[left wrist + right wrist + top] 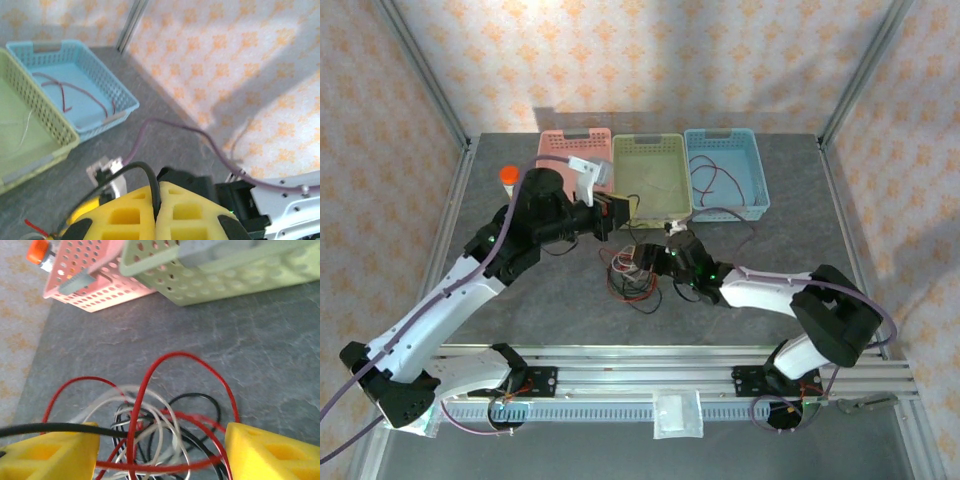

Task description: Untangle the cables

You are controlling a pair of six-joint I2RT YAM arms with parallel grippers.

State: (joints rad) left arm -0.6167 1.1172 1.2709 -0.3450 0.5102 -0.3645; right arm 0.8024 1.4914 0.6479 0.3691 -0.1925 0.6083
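From above, we see the cables (632, 278) heaped mid-counter (560, 310), just before the green basket (650, 140). The right wrist view adds the right gripper (160, 452) spread wide astride the heap, a red loop (180, 354) arching toward the baskets. The left wrist view shows the left gripper (156, 210) clamped on a black cable (154, 187), and a dark red strand (63, 97) lying in the blue basket (117, 92).

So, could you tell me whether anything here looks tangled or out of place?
Yes: the red, black and white cables lie knotted in one heap on the table, right at the open right tool. The shut left tool pinches a black cable.
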